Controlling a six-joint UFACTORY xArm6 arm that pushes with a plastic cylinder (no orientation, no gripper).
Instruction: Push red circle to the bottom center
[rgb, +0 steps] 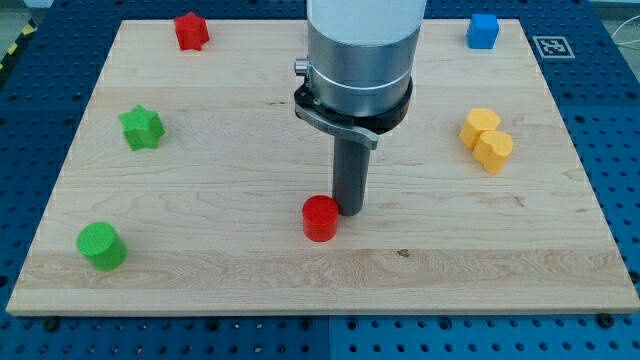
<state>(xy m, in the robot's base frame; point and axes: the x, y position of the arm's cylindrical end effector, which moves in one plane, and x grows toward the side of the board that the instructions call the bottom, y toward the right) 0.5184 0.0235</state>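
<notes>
red circle (320, 218) hides part of my tip (349, 212) just behind it

The red circle (321, 218), a short upright cylinder, stands near the board's bottom center.

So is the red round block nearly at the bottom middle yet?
Nearly. The red circle already sits about midway across the board, in its lower half. My tip is right beside it, at its upper right, touching or almost. What's left is a short push down toward the board's bottom edge, where bare wood still shows below the block.
</notes>
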